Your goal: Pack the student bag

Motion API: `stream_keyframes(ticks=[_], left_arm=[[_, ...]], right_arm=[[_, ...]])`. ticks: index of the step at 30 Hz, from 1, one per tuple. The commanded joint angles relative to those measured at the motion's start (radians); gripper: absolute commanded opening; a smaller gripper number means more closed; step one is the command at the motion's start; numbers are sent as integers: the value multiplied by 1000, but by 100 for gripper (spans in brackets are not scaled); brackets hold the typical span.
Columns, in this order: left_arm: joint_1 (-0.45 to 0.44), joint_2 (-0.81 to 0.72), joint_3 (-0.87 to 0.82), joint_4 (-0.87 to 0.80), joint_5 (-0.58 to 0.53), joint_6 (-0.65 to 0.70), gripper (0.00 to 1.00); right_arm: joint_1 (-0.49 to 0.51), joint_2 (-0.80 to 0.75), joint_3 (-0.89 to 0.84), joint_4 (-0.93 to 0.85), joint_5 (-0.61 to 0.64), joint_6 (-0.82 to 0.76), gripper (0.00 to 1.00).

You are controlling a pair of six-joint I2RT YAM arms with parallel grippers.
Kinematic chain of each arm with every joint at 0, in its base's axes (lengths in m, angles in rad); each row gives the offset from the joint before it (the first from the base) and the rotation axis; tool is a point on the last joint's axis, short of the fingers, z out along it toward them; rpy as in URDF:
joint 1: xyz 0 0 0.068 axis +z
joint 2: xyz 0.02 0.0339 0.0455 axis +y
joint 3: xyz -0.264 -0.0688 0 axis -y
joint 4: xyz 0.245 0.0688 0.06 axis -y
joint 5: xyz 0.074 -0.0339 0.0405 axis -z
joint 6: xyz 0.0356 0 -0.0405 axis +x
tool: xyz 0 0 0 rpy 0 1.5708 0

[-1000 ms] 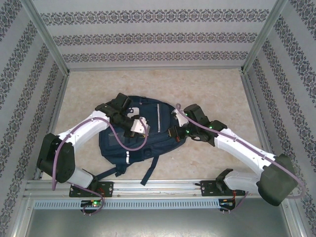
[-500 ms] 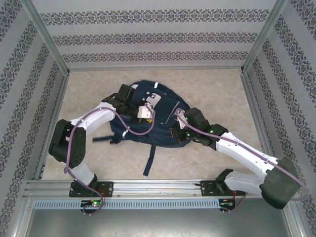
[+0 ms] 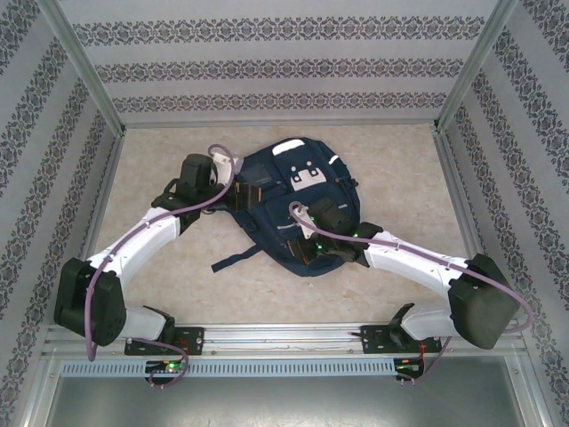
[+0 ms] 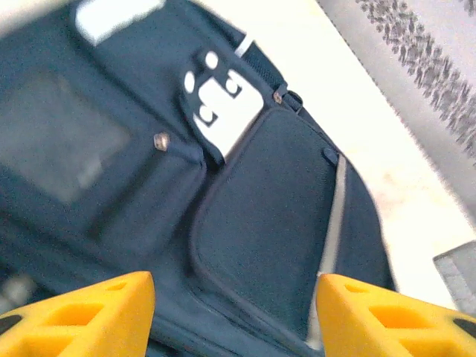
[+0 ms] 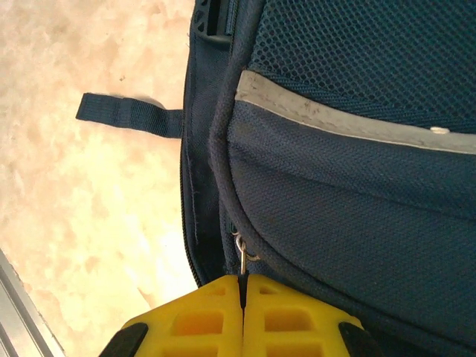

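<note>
Bag [image 3: 276,173] lies flat on the tabletop [image 3: 160,151], front face up, just above and right of the centre of the top view. We identify a white patch [image 3: 307,178] near the bag's upper edge. One strap [image 3: 236,261] trails out of its lower left side onto the tabletop.

The left arm [image 3: 151,233] rises from the lower left of the top view and ends at the bag's left edge. In the left wrist view, the left claw [image 4: 234,290] hangs above the bag with its two yellow fingers [image 4: 89,312] wide apart at the bottom corners of the frame. Nothing sits between them. Beyond the fingers we see the front pocket [image 4: 275,216] at centre and the white patch [image 4: 223,111] above it, both somewhat blurred.

The right arm [image 3: 409,260] enters from the lower right of the top view and reaches over the bag's lower part. In the right wrist view, the right claw [image 5: 242,290] stands at the bottom centre of the frame with its fingers pressed together. They are clamped on the zip pull [image 5: 242,256], whose metal ring emerges from the seam between them. The zip track curves upward from that point. A grey stripe [image 5: 335,111] crosses the upper right of this frame. A short webbing loop [image 5: 123,111] projects from the bag's edge over the bare tabletop at upper left.
</note>
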Motion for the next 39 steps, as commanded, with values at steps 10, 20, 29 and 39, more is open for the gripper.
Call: stream_keyframes(ticks=[10, 20, 29, 39], left_arm=[[-234, 103, -12, -185, -156, -597, 61], [-273, 220, 33, -152, -162, -615, 37], [-282, 161, 40, -247, -160, -624, 0], [-295, 113, -16, -237, -137, -655, 0]], right_arm=[[51, -5, -49, 92, -19, 28, 0], [105, 26, -27, 130, -40, 8, 0], [125, 54, -54, 80, 119, 0, 5], [176, 141, -6, 41, 218, 83, 27]])
